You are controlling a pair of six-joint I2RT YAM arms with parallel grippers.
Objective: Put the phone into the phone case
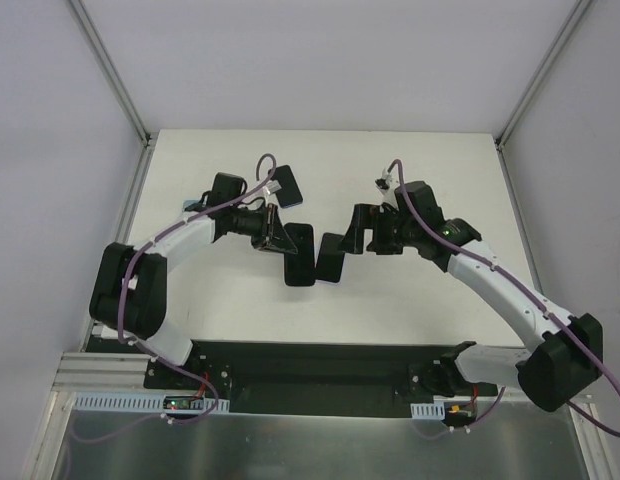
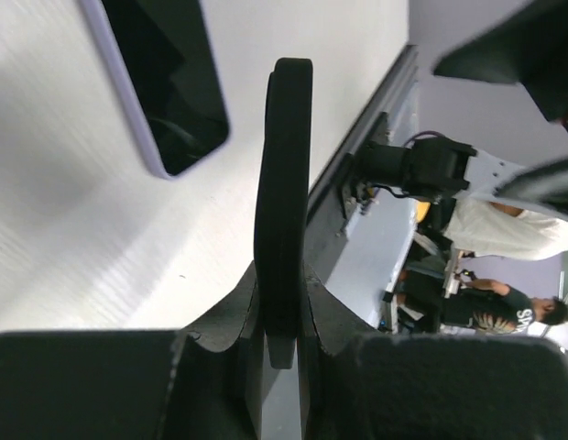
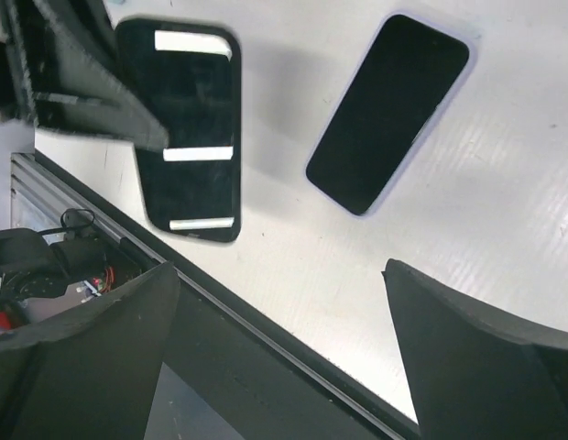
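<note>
Table (image 1: 410, 170): white, walled at the sides, arm bases along the 6 o'clock edge.

Left arm (image 1: 180, 240): base at 7 o'clock, elbow folded out toward 9, forearm running in toward table centre. Wrist rolled so the fingers point toward 4 o'clock in the top view.

Right arm (image 1: 500, 290): base at 5 o'clock, long reach up and in toward centre, wrist bent so the tool faces 9 o'clock and looks down on the table.

Left gripper (image 1: 275, 235): jaws closed tight on the case, pinching one long side. From its own camera the left gripper (image 2: 282, 312) has the case (image 2: 282, 183) edge-on between the fingers, sticking straight out toward 12.

Right gripper (image 1: 360, 240): jaws spread wide, nothing in them. In its wrist view the right gripper (image 3: 284, 339) hangs over bare table, fingers at 7 and 5 o'clock of the frame.

Case (image 1: 298, 258): black, glossy, just left of table centre. Right wrist view shows its broad face (image 3: 192, 183) with light strips reflected. Probably lifted clear of the table; the far side may touch, hard to tell.

Phone (image 1: 332, 258): lies flat on the table, dark screen up, pale lilac rim. Just beside the case at its 3 o'clock, not inside it. Right gripper sits at the phone's 1 o'clock, apart from it. Also seen at 11 o'clock in the left wrist view (image 2: 165, 82) and at 1 o'clock in the right wrist view (image 3: 389, 110).
</note>
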